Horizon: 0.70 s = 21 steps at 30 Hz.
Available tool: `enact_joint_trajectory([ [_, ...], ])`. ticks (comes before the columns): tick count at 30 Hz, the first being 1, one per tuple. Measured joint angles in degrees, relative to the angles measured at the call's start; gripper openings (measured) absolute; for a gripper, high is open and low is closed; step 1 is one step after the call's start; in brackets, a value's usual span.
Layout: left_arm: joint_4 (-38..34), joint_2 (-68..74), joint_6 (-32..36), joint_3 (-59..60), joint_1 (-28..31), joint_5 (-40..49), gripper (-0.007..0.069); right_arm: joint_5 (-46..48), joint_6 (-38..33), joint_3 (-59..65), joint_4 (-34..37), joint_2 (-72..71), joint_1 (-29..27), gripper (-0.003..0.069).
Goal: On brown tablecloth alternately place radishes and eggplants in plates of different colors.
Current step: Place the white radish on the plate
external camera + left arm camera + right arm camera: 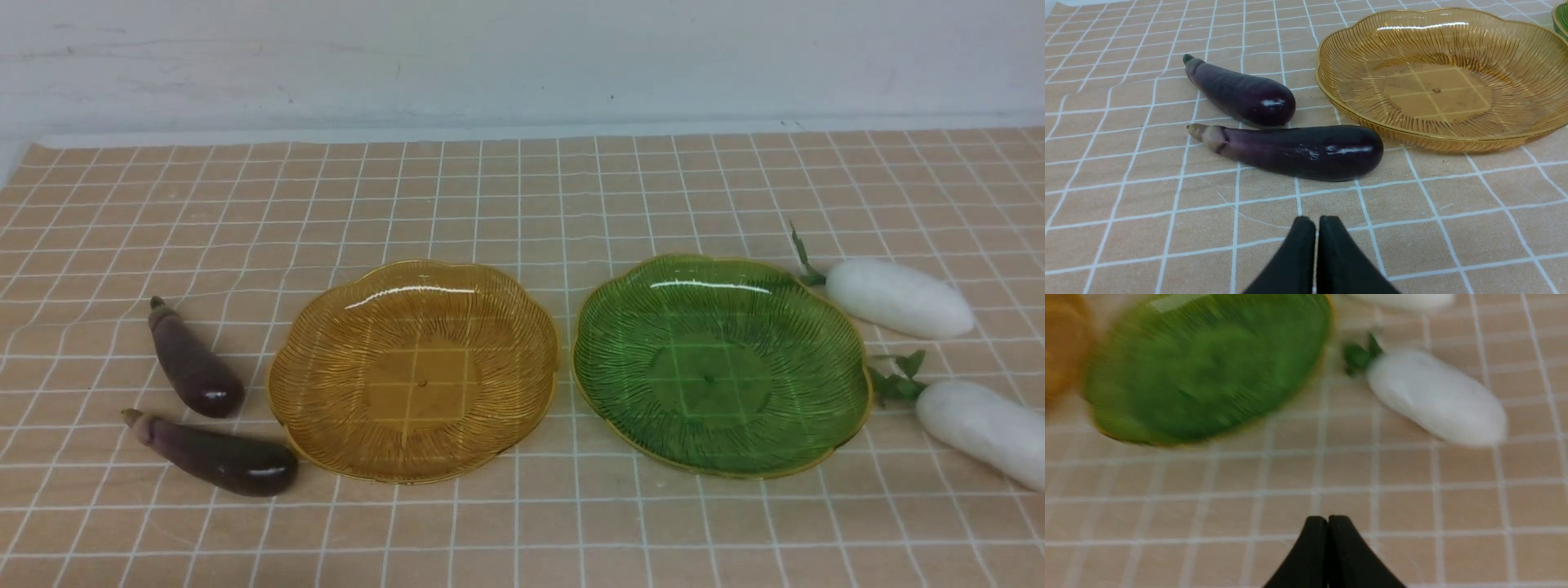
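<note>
1. Cloth [522, 204]: tan, white grid, slightly wrinkled, under everything.
2. Amber plate [415, 371]: ribbed, flower-edged, flat on cloth.
3. Green plate [718, 367]: just right of amber plate, rims almost meeting.
4. Far eggplant [194, 366], near eggplant [216, 457]: on cloth left of amber plate, stems pointing away from it. The near one's blunt end is just beside its rim.
5. Far radish [898, 298], near radish [980, 429]: on cloth right of amber plate, beyond green plate, leaves toward it.
6. Left gripper [1316, 222]: fingers pressed together, holding nothing, over cloth left of amber plate, near the eggplants.
7. Right gripper [1327, 520]: fingers pressed together, holding nothing, over cloth right of amber plate. View blurred.
</note>
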Motion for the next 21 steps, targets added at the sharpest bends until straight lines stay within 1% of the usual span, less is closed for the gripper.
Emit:
enact_joint_trajectory([
  [1, 0.0, 0.0, 0.0, 0.0, 0.0, 0.0, -0.0004, 0.0, 0.0, 0.0, 0.0, 0.0, 0.0, -0.0005],
  [2, 0.0, 0.0, 0.0, 0.0, 0.0, 0.0, -0.0004, 0.9, 2.3, -2.2, -4.5, 5.7, 0.0, 0.0005],
  [4, 0.0, 0.0, 0.0, 0.0, 0.0, 0.0, -0.0004, 1.2, 4.1, -4.9, -7.5, 11.2, 0.0, 0.0033],
  [7, 0.0, 0.0, 0.0, 0.0, 0.0, 0.0, -0.0004, 1.2, 4.9, -8.8, -9.5, 17.6, 0.0, 0.009],
  [8, 0.0, 0.0, 0.0, 0.0, 0.0, 0.0, -0.0004, 1.2, 4.9, -10.5, -10.0, 20.1, 0.0, 0.0144],
  [9, 0.0, 0.0, 0.0, 0.0, 0.0, 0.0, -0.0004, 1.2, 4.8, -10.8, -10.0, 20.5, 0.0, 0.0144],
  [10, 0.0, 0.0, 0.0, 0.0, 0.0, 0.0, -0.0004, 1.0, 4.1, -11.9, -10.0, 23.1, 0.0, 0.0193],
  [11, 0.0, 0.0, 0.0, 0.0, 0.0, 0.0, -0.0004, 0.5, 2.5, -13.6, -10.2, 25.6, 0.0, 0.0282],
  [12, 0.0, 0.0, 0.0, 0.0, 0.0, 0.0, -0.0004, 0.4, 2.2, -13.8, -10.2, 25.9, 0.0, 0.0282],
  [13, 0.0, 0.0, 0.0, 0.0, 0.0, 0.0, -0.0004, -0.8, -0.3, -14.9, -10.2, 29.2, 0.0, 0.038],
  [15, 0.0, 0.0, 0.0, 0.0, 0.0, 0.0, -0.0004, -3.2, -4.5, -15.9, -11.0, 33.8, 0.0, 0.0504],
  [16, 0.0, 0.0, 0.0, 0.0, 0.0, 0.0, -0.0004, -4.4, -6.4, -16.3, -11.6, 35.8, 0.0, 0.0547],
  [18, 0.0, 0.0, 0.0, 0.0, 0.0, 0.0, -0.0004, -6.9, -9.5, -17.1, -13.1, 40.5, 0.0, 0.0619],
  [21, 0.0, 0.0, 0.0, 0.0, 0.0, 0.0, -0.0004, -8.8, -12.2, -18.9, -16.2, 47.5, 0.0, 0.0662],
])
